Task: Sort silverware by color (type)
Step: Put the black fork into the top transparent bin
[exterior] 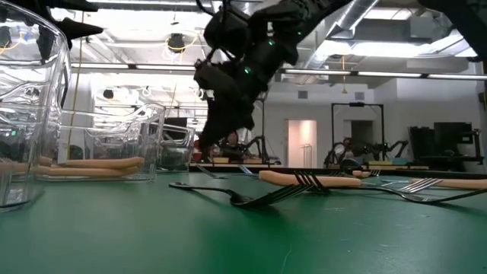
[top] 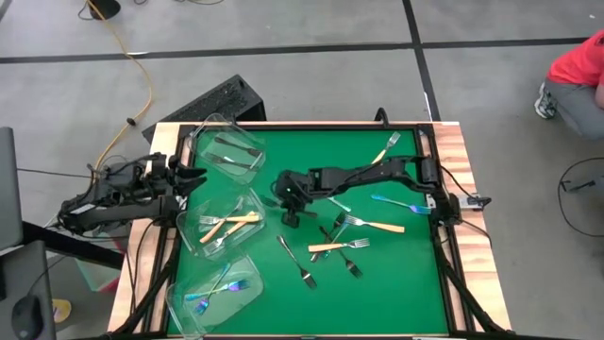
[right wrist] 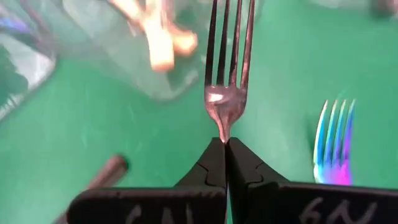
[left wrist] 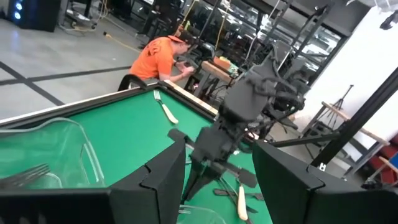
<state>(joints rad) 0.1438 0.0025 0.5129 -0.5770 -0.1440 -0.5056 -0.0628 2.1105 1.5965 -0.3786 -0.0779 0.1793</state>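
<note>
High view: right gripper (top: 287,202) holds a silver fork above the green mat (top: 396,283).

Largest, the mat lies under both arms; three clear tubs (top: 225,225) stand just beside the right gripper, between it and the left gripper (top: 189,178), which waits with fingers spread and empty over the table's edge. Pinched shut on the silver fork's (right wrist: 225,74) neck, the right gripper points its tines forward. Loose cream-handled forks (top: 373,225), grey forks (top: 295,261) and a blue fork (top: 401,203) lie behind and beside it.
</note>
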